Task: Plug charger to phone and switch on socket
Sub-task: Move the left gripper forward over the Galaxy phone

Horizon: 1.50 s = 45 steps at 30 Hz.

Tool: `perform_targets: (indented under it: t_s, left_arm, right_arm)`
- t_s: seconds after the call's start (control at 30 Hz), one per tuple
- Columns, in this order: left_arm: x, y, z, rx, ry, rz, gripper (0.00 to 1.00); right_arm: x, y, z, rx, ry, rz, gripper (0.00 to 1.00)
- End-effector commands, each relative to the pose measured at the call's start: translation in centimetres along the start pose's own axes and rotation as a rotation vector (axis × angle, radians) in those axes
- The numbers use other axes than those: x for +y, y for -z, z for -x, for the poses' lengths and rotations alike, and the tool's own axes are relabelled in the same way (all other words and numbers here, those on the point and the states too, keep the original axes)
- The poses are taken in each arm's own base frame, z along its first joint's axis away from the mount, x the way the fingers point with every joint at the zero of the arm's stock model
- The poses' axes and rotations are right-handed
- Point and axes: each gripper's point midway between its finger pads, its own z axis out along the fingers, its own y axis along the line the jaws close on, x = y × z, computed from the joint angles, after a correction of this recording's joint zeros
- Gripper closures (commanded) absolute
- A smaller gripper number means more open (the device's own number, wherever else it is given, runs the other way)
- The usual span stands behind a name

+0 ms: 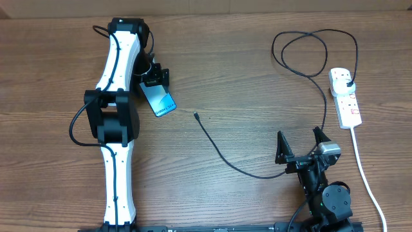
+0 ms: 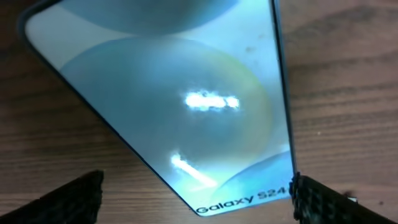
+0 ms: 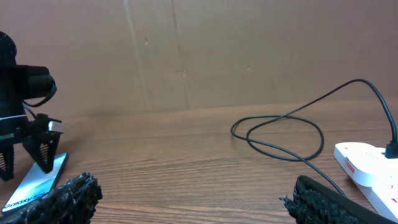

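The phone [image 1: 162, 102] lies flat on the worktop [image 1: 244, 64], on the far left side. Its screen is lit up light blue and you can read "Galaxy S24" on it. The left hand [image 1: 158, 82] hangs right over the far end of the phone. Its two black fingers [image 2: 68, 196] are spread wide, one on each side of the phone's end. The finger on one side is close to the phone's edge, but I cannot tell if it touches. The other finger is well away from the phone.

The charger [image 1: 222, 154] is a thin black cable. Its small tip [image 1: 195, 115] lies on the wood just to the right of the phone, not touching it and not plugged in. From there the cable runs toward the near right, goes past the right hand [image 1: 300, 143], then makes a big loop at the far right. Its black end [image 1: 347, 80] sits in a white plug at the far end of the socket [image 1: 347, 103].

The socket is a white strip with red marks, lying on the far right of the worktop. A thick white cord [image 1: 364, 174] leaves its near end and runs toward the near edge. I cannot tell if the switch is on.

The right hand is at the near right. Its fingers are spread apart with nothing between them.
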Motion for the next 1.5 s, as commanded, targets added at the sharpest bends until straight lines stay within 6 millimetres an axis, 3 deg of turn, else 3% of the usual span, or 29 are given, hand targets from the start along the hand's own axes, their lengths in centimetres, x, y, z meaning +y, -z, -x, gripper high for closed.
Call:
perform_targets:
  t_s: [0.0, 0.23, 0.3, 0.47, 0.53, 0.57, 0.63, 0.73, 0.87, 1.0, 1.17, 1.27, 1.47]
  left_arm:
    - [0.4, 0.2, 0.8, -0.038, 0.083, 0.048, 0.00]
    - [-0.7, -0.4, 1.1, -0.064, 0.197, 0.065, 0.01]
    - [-1.1, 0.0, 1.1, -0.086, 0.202, 0.091, 0.06]
    - [-3.5, 5.9, -0.1, -0.218, 0.198, 0.061, 0.04]
    - [-4.0, 9.3, -0.9, -0.306, 0.195, 0.063, 0.03]
    - [-4.6, 12.1, -1.9, -0.374, 0.179, 0.053, 0.02]
    - [-5.3, 14.7, -3.1, -0.427, 0.162, 0.029, 0.01]
    - [-5.4, 17.4, -5.0, -0.471, 0.158, 0.009, 0.01]
    - [-4.7, 19.2, -6.5, -0.504, 0.191, 0.015, 0.01]
    - [-4.6, 19.0, -6.8, -0.492, 0.231, 0.012, 0.01]
    - [-4.0, 17.0, -6.1, -0.478, 0.286, 0.066, 0.02]
    - [-4.0, 14.8, -5.1, -0.458, 0.287, 0.072, 0.02]
    - [-3.9, 7.9, -3.6, -0.386, 0.289, 0.062, 0.00]
  right_arm:
    - [-0.3, 0.0, -0.1, -0.008, 0.002, -0.012, 0.00]
    - [-0.3, 0.0, -0.1, -0.008, 0.002, -0.012, 0.00]
    - [-0.3, 0.0, -0.1, -0.008, 0.002, -0.012, 0.00]
    - [-0.3, 0.0, -0.1, -0.008, 0.002, -0.012, 0.00]
    - [-0.3, 0.0, -0.1, -0.008, 0.002, -0.012, 0.00]
    - [-0.3, 0.0, -0.1, -0.008, 0.002, -0.012, 0.00]
    - [-0.3, 0.0, -0.1, -0.008, 0.002, -0.012, 0.00]
    - [-0.3, 0.0, -0.1, -0.008, 0.002, -0.012, 0.00]
    - [-0.3, 0.0, -0.1, -0.008, 0.002, -0.012, 0.00]
    - [-0.3, 0.0, -0.1, -0.008, 0.002, -0.012, 0.00]
    - [-0.3, 0.0, -0.1, -0.008, 0.002, -0.012, 0.00]
    - [-0.3, 0.0, -0.1, -0.008, 0.002, -0.012, 0.00]
    - [-0.3, 0.0, -0.1, -0.008, 0.002, -0.012, 0.00]
